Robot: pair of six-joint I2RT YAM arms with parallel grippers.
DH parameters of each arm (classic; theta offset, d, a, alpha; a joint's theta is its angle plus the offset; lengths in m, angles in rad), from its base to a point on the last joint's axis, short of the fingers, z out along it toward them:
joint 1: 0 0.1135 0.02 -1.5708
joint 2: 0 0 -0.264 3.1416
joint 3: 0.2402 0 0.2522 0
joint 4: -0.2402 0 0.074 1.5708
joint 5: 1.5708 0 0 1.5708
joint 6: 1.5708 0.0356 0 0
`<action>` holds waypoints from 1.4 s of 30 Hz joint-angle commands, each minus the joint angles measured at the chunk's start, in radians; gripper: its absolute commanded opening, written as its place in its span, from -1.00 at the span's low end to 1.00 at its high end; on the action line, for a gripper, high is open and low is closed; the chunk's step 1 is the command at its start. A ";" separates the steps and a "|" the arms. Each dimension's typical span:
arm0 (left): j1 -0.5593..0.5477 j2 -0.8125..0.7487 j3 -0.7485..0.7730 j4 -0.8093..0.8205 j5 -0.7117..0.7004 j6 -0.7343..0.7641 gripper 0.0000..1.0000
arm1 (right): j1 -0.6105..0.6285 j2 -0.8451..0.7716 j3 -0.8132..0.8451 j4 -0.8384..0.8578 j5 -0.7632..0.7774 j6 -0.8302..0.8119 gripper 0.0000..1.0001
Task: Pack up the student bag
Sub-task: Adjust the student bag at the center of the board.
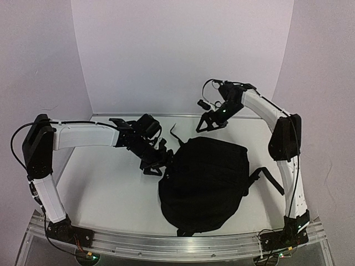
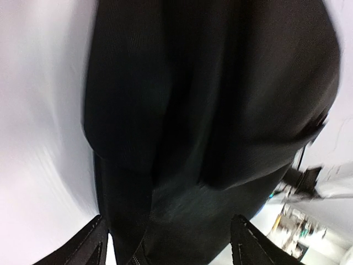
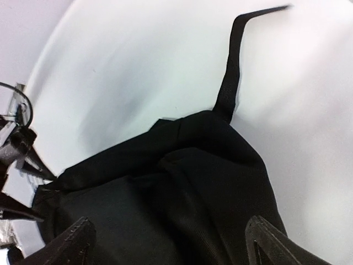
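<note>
Left end effector (image 1: pixel 153 165) gapes empty beside the backpack (image 1: pixel 205 183) on the bench (image 1: pixel 105 191); right end effector (image 1: pixel 207 126) hovers open, empty, above it.

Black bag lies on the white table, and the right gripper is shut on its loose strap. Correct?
Not quite. The right gripper is open and holds nothing; the right wrist view shows the strap free, ahead of it. The student bag does lie on the table.
</note>
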 commanded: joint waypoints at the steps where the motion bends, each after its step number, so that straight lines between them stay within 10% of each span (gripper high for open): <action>1: 0.053 0.001 0.096 0.066 -0.107 -0.030 0.56 | -0.168 -0.208 -0.082 -0.026 -0.064 0.049 0.95; 15: 0.076 0.363 0.483 -0.090 0.005 0.092 0.31 | -0.326 -0.466 -0.812 -0.189 0.115 -0.203 0.66; 23: 0.088 0.209 0.237 0.044 -0.018 -0.014 -0.09 | -0.269 -0.176 -0.523 -0.165 -0.066 -0.067 0.54; 33: 0.176 0.092 0.067 0.060 -0.087 -0.124 0.36 | -0.096 0.029 -0.119 -0.074 -0.149 0.108 0.58; 42: 0.194 0.125 0.058 0.116 -0.064 -0.172 0.36 | -0.164 -0.157 -0.309 -0.048 -0.111 0.037 0.76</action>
